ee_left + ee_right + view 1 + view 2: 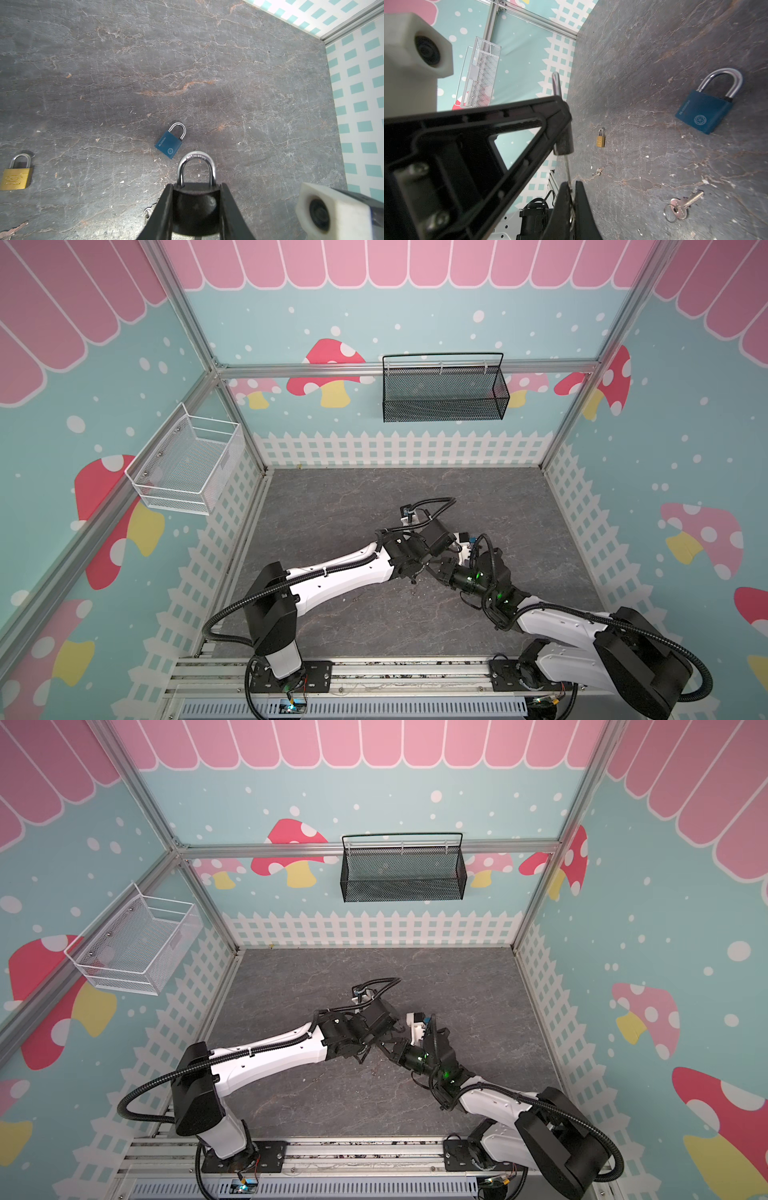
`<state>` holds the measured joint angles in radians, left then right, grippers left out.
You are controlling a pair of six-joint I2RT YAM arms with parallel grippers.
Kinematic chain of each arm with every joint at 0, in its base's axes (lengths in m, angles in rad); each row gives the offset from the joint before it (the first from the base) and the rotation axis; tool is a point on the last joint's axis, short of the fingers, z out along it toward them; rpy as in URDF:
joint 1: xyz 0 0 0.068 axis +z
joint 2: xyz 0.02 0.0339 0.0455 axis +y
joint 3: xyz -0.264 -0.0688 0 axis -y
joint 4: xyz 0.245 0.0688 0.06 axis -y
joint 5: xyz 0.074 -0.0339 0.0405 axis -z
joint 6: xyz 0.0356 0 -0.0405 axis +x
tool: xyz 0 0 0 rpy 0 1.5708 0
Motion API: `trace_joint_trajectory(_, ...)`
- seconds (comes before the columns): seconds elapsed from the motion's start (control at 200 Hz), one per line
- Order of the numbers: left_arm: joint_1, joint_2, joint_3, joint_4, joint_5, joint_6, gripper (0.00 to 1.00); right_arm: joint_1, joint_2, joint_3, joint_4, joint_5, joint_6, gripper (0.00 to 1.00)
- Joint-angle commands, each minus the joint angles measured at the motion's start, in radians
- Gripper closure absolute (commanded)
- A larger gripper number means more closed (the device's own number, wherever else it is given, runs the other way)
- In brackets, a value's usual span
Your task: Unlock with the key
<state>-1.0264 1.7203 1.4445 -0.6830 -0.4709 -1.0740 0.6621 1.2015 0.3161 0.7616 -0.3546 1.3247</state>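
My left gripper is shut on a black padlock, its fingers pressing on both sides of the body, and the silver shackle stands closed past the tips. In the right wrist view the same padlock shows edge-on behind the left gripper's fingers. A thin silver key is pinched in my shut right gripper, and its blade reaches up into the underside of the padlock body. In both top views the two grippers meet above mid-table, and the arms hide lock and key.
On the grey table lie a blue padlock, a brass padlock, a ringed key and a small key pair. A white basket hangs on the left wall and a black basket on the back wall.
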Motion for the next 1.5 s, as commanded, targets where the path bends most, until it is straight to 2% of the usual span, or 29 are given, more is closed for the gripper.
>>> trace_joint_trajectory(0.0,-0.027,-0.011,0.015,-0.001,0.036,-0.027,1.0,0.004,-0.01,0.046,0.056,0.024,-0.005,1.0)
trace_joint_trajectory(0.31,-0.032,-0.011,0.004,-0.056,-0.021,-0.011,1.0,0.005,-0.06,0.056,0.08,-0.012,0.03,1.0)
trace_joint_trajectory(0.595,-0.033,-0.001,0.032,-0.051,0.003,-0.014,1.0,0.026,0.014,0.068,0.105,-0.031,0.032,1.0)
trace_joint_trajectory(0.905,-0.034,-0.035,-0.004,-0.029,0.016,-0.014,1.0,0.022,0.006,0.064,0.101,-0.02,0.031,1.0)
trace_joint_trajectory(1.491,-0.032,-0.058,-0.053,-0.141,-0.114,0.028,1.0,0.019,-0.034,0.094,-0.027,-0.032,0.016,1.0)
